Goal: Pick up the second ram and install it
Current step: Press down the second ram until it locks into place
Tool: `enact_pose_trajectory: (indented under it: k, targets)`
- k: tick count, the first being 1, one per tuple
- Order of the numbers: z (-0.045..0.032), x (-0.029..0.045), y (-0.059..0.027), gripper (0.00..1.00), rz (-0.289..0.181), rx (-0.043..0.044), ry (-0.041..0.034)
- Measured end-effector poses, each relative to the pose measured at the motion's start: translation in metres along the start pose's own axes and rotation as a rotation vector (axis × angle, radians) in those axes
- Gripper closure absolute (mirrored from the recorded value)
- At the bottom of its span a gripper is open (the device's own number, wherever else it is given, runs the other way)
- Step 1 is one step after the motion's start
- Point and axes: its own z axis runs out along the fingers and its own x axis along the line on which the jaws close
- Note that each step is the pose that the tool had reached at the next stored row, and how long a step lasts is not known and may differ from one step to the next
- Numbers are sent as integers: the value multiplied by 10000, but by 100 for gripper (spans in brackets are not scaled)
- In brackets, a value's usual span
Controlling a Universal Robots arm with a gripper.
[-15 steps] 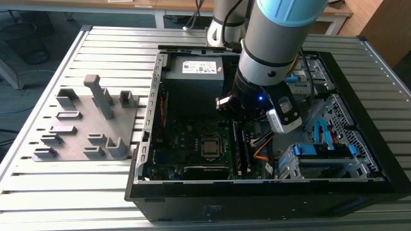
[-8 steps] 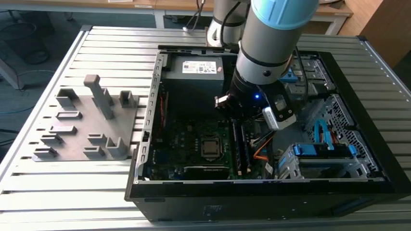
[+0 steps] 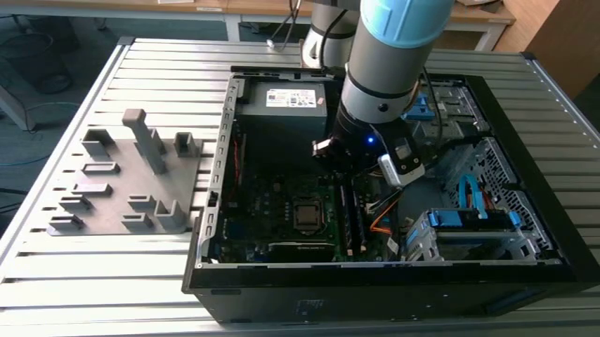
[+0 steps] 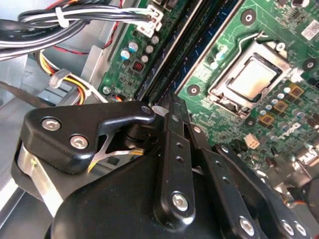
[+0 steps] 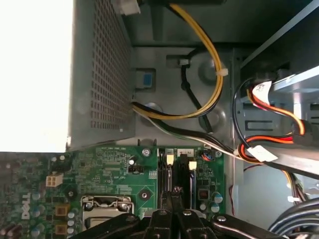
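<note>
My gripper (image 3: 349, 168) reaches down into the open computer case (image 3: 211, 210), over the back end of the memory slots. Its black fingers are shut together. In both wrist views the tips (image 4: 170, 102) (image 5: 175, 195) sit right at the top edge of the second ram (image 5: 181, 172), a thin dark stick standing in its slot on the green motherboard (image 4: 249, 124). In the exterior view the ram (image 3: 346, 210) runs toward the front of the case beside another dark stick (image 3: 360, 221). Whether the tips press on the ram I cannot tell.
A grey fixture plate (image 3: 122, 186) with upright blocks lies at the exterior view's left of the case. The processor socket (image 4: 249, 77) sits beside the slots. Cable bundles (image 5: 199, 74) hang near the power supply (image 3: 281, 105), and blue-tabbed drive bays (image 3: 468, 221) stand on the exterior view's right.
</note>
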Motion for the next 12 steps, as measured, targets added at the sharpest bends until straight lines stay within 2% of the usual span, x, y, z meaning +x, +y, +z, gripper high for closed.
enact_pose_trajectory:
  k: [4,12]
  targets:
    - [52,0,-2,90,1,32,3]
    - [87,-1,-4,90,1,35,2]
